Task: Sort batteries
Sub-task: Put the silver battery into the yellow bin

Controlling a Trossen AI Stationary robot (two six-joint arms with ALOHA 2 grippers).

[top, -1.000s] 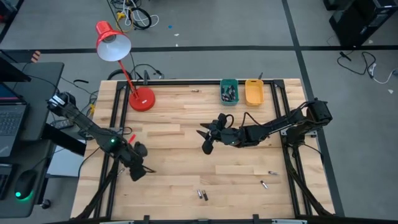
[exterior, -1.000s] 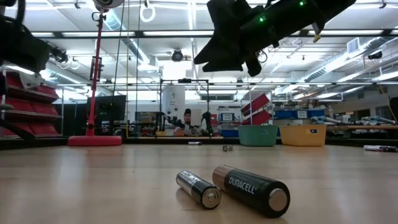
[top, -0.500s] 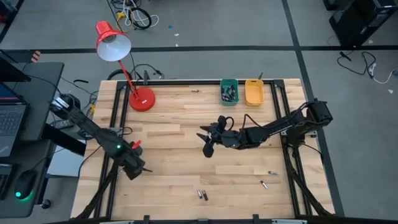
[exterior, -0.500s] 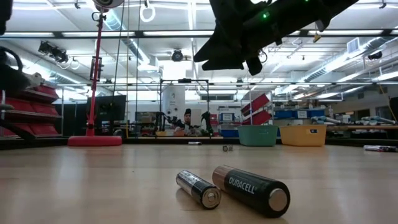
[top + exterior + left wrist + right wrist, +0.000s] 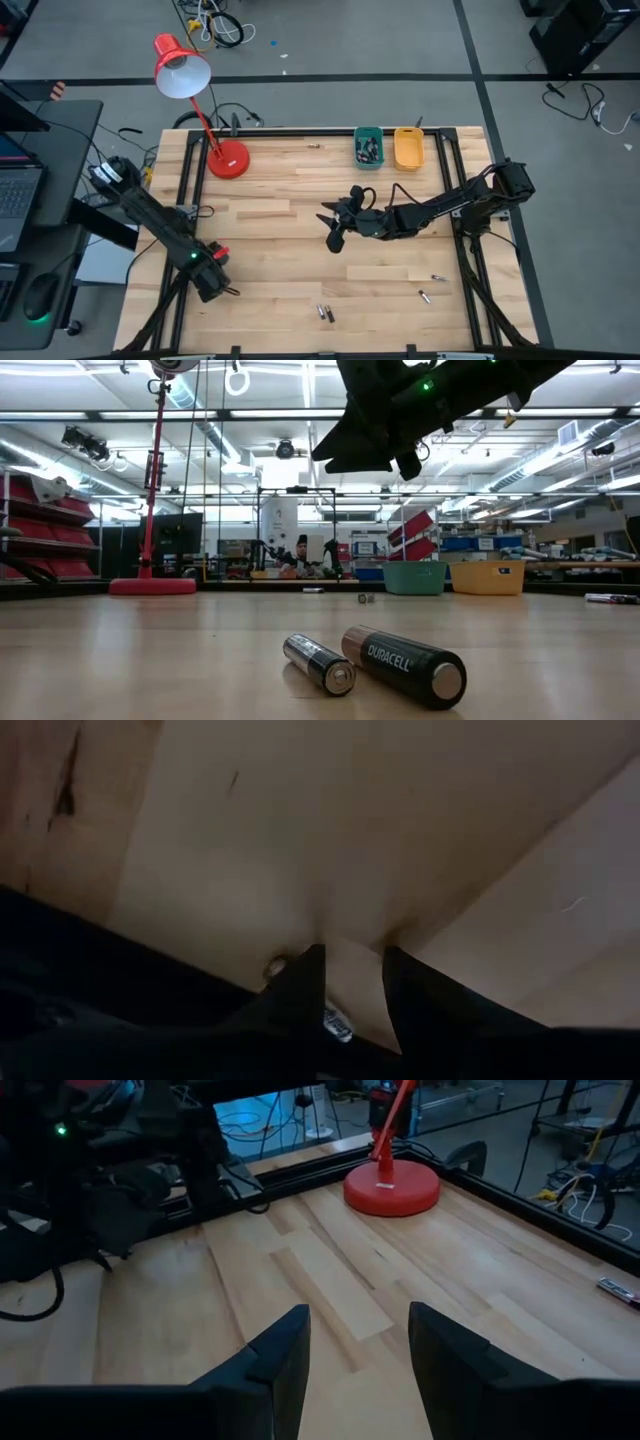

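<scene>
Right wrist view is showing the right gripper (image 5: 355,1370) with its two dark fingers standing apart and nothing between them, hanging over bare wooden table (image 5: 330,1280) near the red lamp base (image 5: 392,1186). The high view is placing it mid-table, its arm stretching in from the right edge. The left gripper (image 5: 350,975) is hovering low by the front-left corner, fingers parted, empty. The low view is revealing two batteries (image 5: 375,660), smooth dark cylinders lying side by side, touching. More batteries (image 5: 368,150) are sitting in the teal bin (image 5: 368,160), beside a yellow bin (image 5: 408,148).
</scene>
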